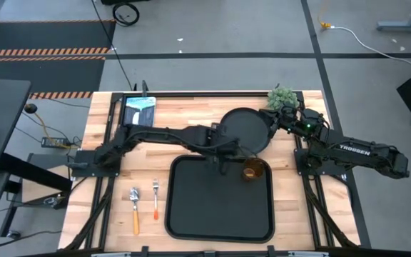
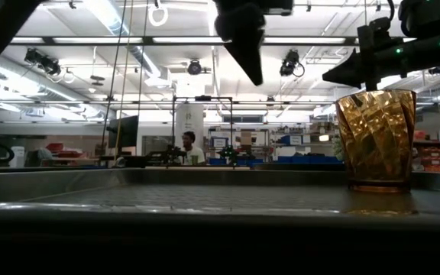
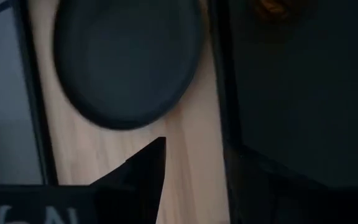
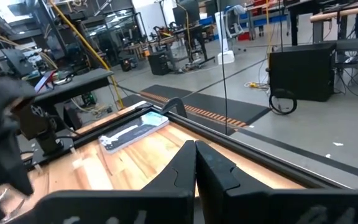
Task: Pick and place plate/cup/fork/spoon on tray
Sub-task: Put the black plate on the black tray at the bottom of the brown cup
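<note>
The black tray [image 1: 220, 214] lies at the table's near middle. The amber cup [image 1: 253, 171] stands upright on its base in the tray's far right corner and also shows in the low view [image 2: 376, 141]. The round black plate [image 1: 247, 130] lies flat on the table just beyond the tray, and also shows in the left wrist view [image 3: 126, 62]. The fork [image 1: 155, 198] and the spoon [image 1: 135, 208] lie on the table left of the tray. My left gripper [image 1: 223, 163] is open and empty above the tray's far edge, left of the cup. My right gripper [image 1: 282, 118] is shut and empty by the plate's right rim.
A green bushy object [image 1: 280, 97] sits at the far right, beside the plate. A blue and white box [image 1: 140, 111] lies at the far left, also in the right wrist view [image 4: 132, 134]. The tray's middle and near part are bare.
</note>
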Motion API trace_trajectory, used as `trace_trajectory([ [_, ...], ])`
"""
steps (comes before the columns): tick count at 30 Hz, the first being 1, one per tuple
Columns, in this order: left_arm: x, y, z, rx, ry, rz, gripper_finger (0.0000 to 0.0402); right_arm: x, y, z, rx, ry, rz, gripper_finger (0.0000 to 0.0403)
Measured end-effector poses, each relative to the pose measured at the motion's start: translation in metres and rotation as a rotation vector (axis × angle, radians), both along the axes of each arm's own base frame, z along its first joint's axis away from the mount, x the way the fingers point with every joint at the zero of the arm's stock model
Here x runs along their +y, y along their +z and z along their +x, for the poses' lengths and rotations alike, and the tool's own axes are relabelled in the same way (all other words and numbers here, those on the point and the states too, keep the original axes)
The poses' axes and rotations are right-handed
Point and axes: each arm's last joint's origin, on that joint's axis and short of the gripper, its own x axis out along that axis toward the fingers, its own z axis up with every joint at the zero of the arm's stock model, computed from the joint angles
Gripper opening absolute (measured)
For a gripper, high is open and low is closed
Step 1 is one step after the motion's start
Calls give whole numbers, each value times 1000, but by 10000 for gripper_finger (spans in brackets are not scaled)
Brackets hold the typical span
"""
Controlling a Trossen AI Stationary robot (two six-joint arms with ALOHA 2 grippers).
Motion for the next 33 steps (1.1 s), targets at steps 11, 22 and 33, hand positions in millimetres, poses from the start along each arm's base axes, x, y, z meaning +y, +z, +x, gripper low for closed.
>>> trace_trajectory([
  [11,34,-11,-38,-354,66,-40,171,0,0,0,-24,0,47,16],
  [22,80,-40,-51,-510,101,-222,171,2,-2,0,-14,55,74,16],
  [33,123,-68,-69,-579,283,-374,172,6,0,-4,-21,113,73,16],
])
